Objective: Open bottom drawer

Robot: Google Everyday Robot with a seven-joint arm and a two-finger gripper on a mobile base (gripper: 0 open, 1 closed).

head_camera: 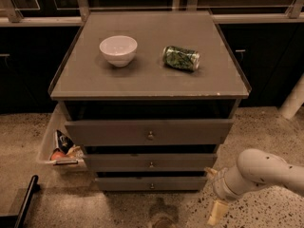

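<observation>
The grey cabinet has three drawer fronts. The bottom drawer is the slimmest one, lowest, with a small round knob at its centre; its front sits nearly flush under the middle drawer. My gripper, on the white arm, is low at the right, just beside the bottom drawer's right end. It is to the right of the knob and apart from it. Its two tan fingers stand apart with nothing between them.
A white bowl and a green can lying on its side are on the cabinet top. A bin of snack packs stands on the floor at the left. A black bar is at the lower left, and a white post at the right.
</observation>
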